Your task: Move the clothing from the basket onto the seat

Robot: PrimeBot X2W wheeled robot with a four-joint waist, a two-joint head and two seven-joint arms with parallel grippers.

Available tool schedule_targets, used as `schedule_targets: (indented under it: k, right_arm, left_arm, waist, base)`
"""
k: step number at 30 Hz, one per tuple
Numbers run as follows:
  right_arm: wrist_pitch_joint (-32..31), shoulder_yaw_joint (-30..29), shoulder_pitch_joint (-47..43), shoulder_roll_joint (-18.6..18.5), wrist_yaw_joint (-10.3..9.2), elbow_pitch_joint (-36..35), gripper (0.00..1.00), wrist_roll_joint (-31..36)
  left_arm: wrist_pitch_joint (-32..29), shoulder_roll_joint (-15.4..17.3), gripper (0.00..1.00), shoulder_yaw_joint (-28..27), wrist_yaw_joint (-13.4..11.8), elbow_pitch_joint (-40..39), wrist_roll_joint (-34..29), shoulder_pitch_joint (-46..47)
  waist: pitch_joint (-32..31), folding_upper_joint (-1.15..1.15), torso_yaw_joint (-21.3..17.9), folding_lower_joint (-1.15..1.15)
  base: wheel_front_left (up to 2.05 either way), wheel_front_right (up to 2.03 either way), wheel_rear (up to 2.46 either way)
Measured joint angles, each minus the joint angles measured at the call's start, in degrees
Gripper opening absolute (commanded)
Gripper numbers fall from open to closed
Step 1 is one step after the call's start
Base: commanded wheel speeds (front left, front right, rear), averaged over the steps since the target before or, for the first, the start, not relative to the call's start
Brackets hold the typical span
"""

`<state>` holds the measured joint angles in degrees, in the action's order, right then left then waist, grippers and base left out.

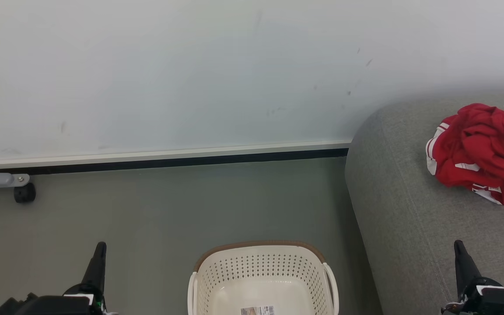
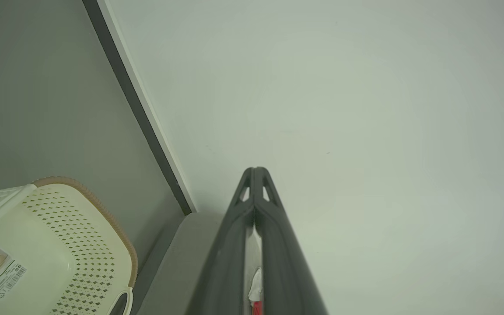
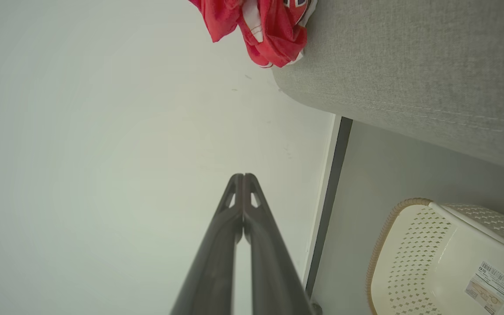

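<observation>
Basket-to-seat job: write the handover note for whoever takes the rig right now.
The left gripper: jaws shut, holding nothing, low beside the basket.
The right gripper: jaws shut, holding nothing, by the seat.
The clothing: a red heap lying on the seat.
Done: the basket's visible inside holds no clothing.
Left: likely nothing; check the heap is both garments.
</observation>
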<state>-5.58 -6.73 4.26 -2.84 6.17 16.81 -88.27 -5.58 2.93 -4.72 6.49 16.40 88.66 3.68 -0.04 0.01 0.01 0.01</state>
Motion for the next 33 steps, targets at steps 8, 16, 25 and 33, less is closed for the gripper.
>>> schedule_targets:
  k: [8,16,25,33]
  right_arm:
    - [-0.92,-0.90,1.03,0.26,0.73,0.32,0.00,-3.14]
    - [-0.92,-0.90,1.03,0.29,0.73,0.32,0.00,-3.15]
    - [-0.92,-0.90,1.03,0.29,0.73,0.32,0.00,-3.15]
    - [-0.92,-0.90,1.03,0.29,0.74,0.32,0.00,-3.15]
  left_arm:
    - [-0.93,-0.45,0.00,-0.49,0.58,0.40,3.02,0.92]
    - [-0.93,-0.46,0.00,-0.49,0.58,0.42,3.03,0.92]
    - [-0.93,-0.46,0.00,-0.49,0.58,0.45,3.04,0.92]
    - [-0.93,-0.46,0.00,-0.49,0.58,0.47,3.04,0.92]
  waist:
    - [0.15,0.00,-0.02,0.00]
    - [0.14,0.00,-0.02,0.00]
    - [0.14,0.00,-0.01,0.00]
    - [0.14,0.00,-0.01,0.00]
  base:
    - [0.00,0.00,0.00]
    - [0.00,0.00,0.00]
    - [0.00,0.00,0.00]
    - [0.00,0.00,0.00]
